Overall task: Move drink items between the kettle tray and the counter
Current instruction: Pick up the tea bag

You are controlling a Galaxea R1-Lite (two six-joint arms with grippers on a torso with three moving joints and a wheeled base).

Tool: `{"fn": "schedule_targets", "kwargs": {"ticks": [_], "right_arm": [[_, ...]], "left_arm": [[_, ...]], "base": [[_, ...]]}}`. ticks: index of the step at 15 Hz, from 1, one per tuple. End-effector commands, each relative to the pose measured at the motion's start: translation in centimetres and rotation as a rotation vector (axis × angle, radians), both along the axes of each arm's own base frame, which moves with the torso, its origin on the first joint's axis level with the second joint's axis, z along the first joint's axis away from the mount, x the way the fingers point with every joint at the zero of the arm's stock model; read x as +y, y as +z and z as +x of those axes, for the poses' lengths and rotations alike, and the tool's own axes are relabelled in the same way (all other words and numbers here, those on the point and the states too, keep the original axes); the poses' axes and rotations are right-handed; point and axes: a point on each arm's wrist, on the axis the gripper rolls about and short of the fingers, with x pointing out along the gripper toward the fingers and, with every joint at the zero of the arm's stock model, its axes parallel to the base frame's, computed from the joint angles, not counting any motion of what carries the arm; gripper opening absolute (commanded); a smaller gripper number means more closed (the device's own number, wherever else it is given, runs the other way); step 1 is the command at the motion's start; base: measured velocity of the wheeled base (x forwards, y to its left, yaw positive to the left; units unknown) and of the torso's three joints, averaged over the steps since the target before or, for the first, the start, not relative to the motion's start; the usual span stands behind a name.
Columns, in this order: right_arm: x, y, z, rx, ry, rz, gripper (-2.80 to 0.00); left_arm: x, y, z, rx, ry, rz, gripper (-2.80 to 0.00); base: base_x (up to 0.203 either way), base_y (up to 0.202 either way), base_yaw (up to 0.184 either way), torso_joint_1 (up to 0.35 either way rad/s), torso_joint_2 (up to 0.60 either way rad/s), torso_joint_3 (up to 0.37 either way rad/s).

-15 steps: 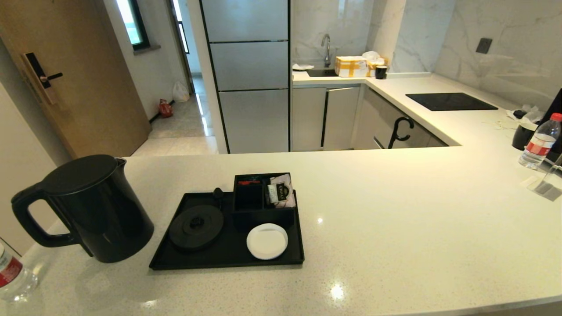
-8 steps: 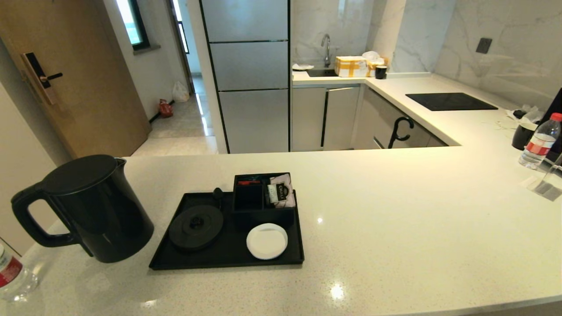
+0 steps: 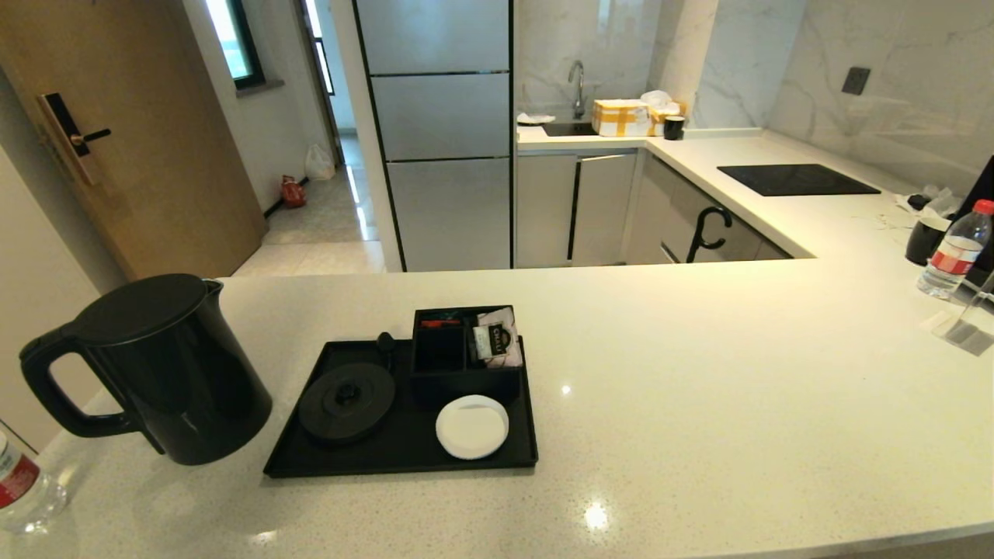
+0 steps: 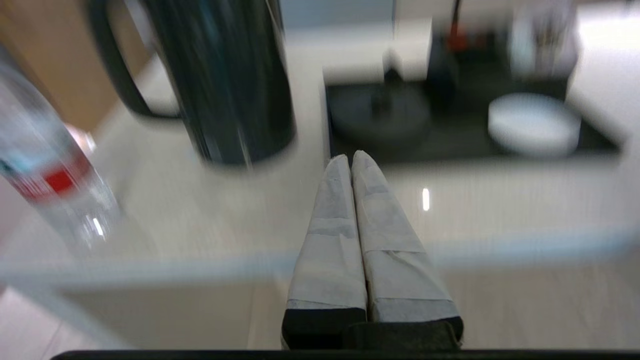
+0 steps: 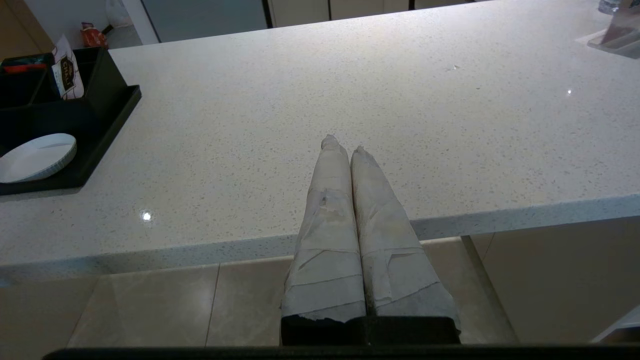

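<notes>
The black kettle [image 3: 167,369] stands on the counter [image 3: 699,388], just left of the kettle tray [image 3: 404,446]. On the tray are the bare round base [image 3: 347,401], a white coaster [image 3: 472,426] and a divided box [image 3: 439,351] holding the tea sachet [image 3: 497,339]. One red-labelled water bottle [image 3: 19,489] stands at the counter's near left corner, another [image 3: 954,252] far right. My left gripper [image 4: 351,156] is shut and empty near the counter's front edge, facing the gap between kettle [image 4: 225,80] and tray [image 4: 450,145]. My right gripper [image 5: 344,144] is shut and empty over the front edge, right of the tray [image 5: 107,130].
A black hob [image 3: 796,179] lies on the far right wing of the counter. A dark cup [image 3: 926,241] and a clear stand [image 3: 971,326] sit near the right bottle. Fridge [image 3: 435,132] and cabinets stand behind the counter.
</notes>
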Motion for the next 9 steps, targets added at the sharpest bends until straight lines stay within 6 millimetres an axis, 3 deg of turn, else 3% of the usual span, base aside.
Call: {"fn": "schedule_targets", "kwargs": {"ticks": [1, 9], "right_arm": [[0.0, 0.04, 0.0, 0.0, 0.0, 0.0, -2.8], [0.0, 0.04, 0.0, 0.0, 0.0, 0.0, -2.8]], "left_arm": [[-0.01, -0.34, -0.04, 0.036, -0.003, 0.004, -2.8], [0.01, -0.35, -0.01, 0.032, 0.007, -0.05, -2.8]], "base": [[0.0, 0.0, 0.0, 0.0, 0.0, 0.0], [0.0, 0.0, 0.0, 0.0, 0.0, 0.0]]}}
